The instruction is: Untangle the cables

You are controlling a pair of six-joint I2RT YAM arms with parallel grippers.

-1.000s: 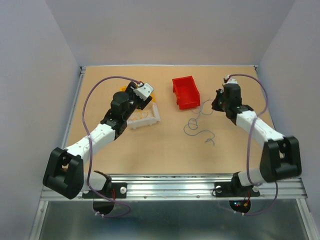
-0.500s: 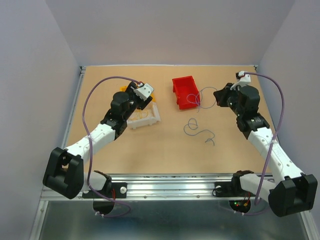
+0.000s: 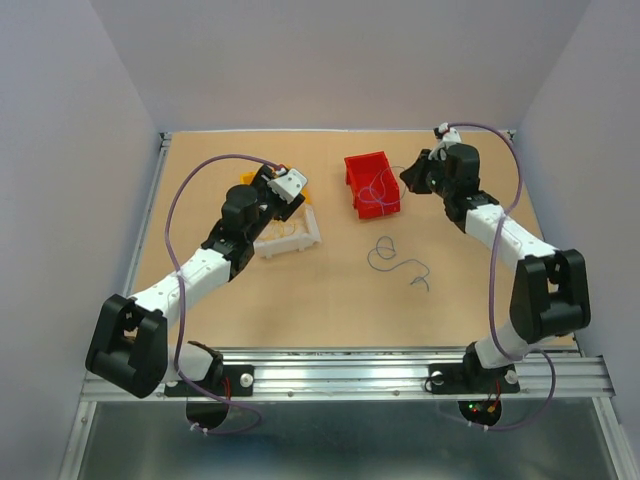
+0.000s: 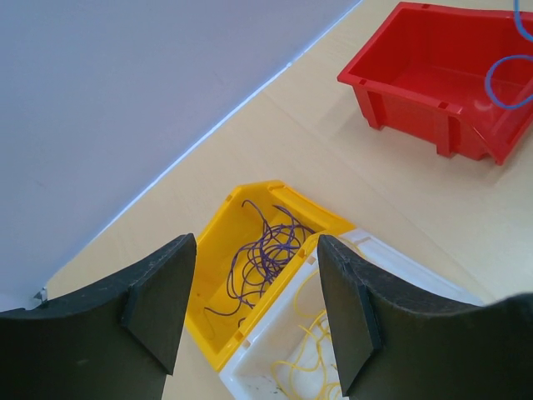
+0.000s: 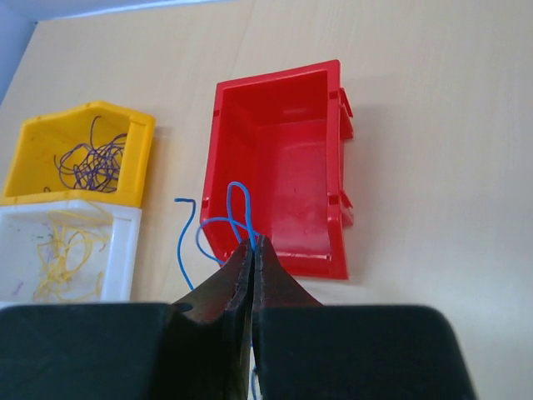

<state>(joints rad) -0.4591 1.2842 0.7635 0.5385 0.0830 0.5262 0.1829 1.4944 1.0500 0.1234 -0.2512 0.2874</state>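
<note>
Blue cable (image 5: pixel 236 198) is pinched by the right gripper (image 5: pixel 252 250), looping just ahead of its jaws over the red bin (image 5: pixel 287 150), likely to sort it apart. The left gripper (image 4: pixel 254 254) hangs with jaws spread.

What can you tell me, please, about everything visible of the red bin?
The red bin is a glossy, plastic-looking open-topped box with ribbed outer walls and one lowered end. It stands upright on the table, apart from the yellow bin and white bin, and looks empty inside. A blue cable, pinched in the right gripper, loops over its corner; contact is unclear.
</note>
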